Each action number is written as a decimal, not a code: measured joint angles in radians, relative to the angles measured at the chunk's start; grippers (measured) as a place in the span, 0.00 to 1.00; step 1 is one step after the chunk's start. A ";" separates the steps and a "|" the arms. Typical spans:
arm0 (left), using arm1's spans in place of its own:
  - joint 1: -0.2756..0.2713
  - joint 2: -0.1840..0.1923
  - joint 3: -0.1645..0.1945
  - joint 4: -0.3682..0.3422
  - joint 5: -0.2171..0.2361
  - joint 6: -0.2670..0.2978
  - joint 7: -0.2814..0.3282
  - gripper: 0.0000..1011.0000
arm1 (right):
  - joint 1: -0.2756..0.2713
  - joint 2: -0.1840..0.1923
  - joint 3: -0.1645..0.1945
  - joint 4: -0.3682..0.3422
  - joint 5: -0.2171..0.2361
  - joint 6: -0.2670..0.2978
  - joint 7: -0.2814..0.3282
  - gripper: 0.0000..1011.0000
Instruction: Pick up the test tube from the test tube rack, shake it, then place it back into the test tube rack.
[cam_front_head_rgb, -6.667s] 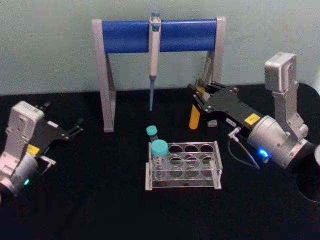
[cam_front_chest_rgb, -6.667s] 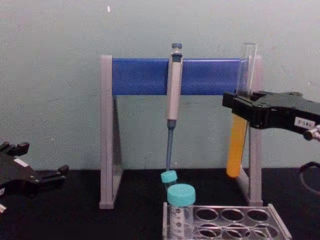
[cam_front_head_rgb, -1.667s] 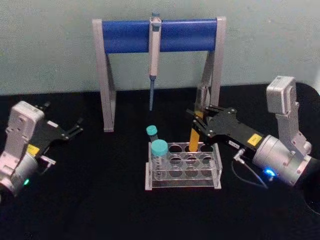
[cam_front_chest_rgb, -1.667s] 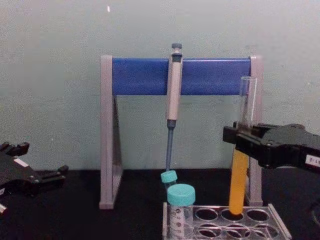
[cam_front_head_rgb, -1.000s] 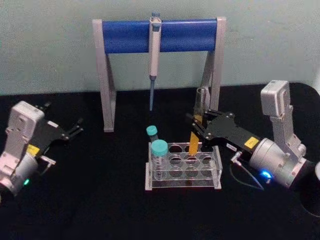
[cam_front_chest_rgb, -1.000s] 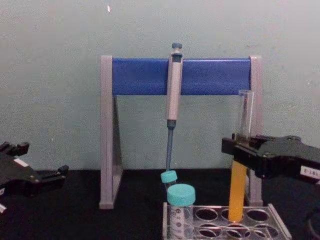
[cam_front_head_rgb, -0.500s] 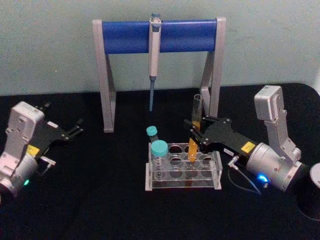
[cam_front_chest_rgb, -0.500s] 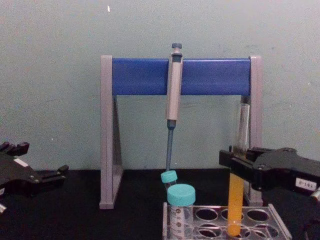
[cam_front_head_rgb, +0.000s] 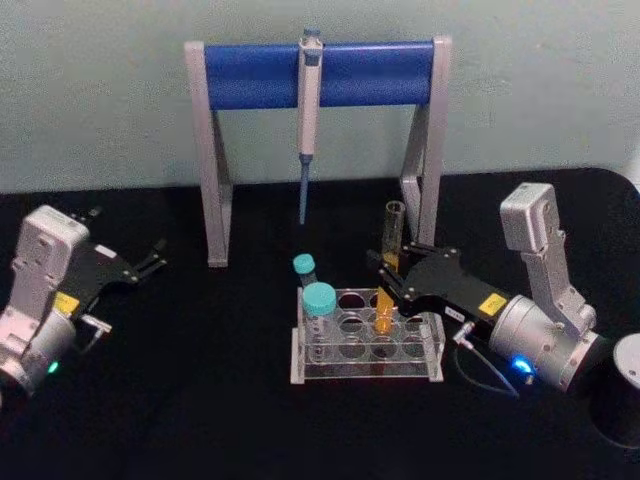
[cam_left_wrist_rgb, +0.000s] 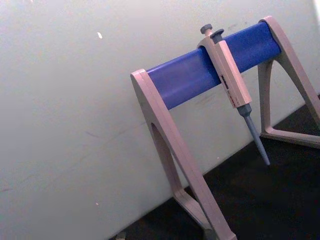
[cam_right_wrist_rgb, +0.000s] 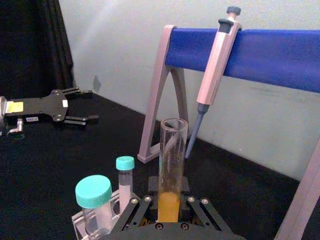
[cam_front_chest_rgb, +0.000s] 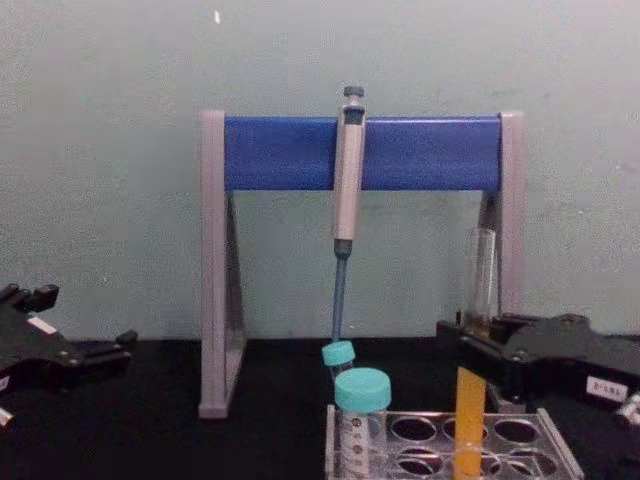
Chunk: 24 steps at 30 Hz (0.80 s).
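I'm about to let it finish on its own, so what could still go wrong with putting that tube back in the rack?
1. The right gripper is shut on the uncapped test tube, which leans a little; it could bind in the test tube rack hole and tip or drag the rack.
2. On release, the fingers could bump the capped vials alongside.

I've brought the right gripper (cam_front_head_rgb: 385, 272) down from beside the pipette stand's (cam_front_head_rgb: 318, 72) right leg to just over the test tube rack (cam_front_head_rgb: 366, 343). It still clamps the test tube (cam_front_head_rgb: 388, 262), whose orange bottom, clear of the rack seconds ago, now sits down inside a hole in the rack's middle column.
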 joint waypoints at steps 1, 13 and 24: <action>0.000 0.000 0.000 0.000 0.000 0.000 0.000 0.99 | -0.001 0.000 0.000 0.001 -0.001 0.000 0.000 0.23; 0.000 0.000 0.000 0.000 0.000 0.000 0.000 0.99 | -0.006 -0.008 -0.003 0.016 -0.011 0.001 -0.003 0.23; 0.000 0.000 0.000 0.000 0.000 0.000 0.000 0.99 | -0.010 -0.013 -0.004 0.019 -0.024 0.006 -0.012 0.23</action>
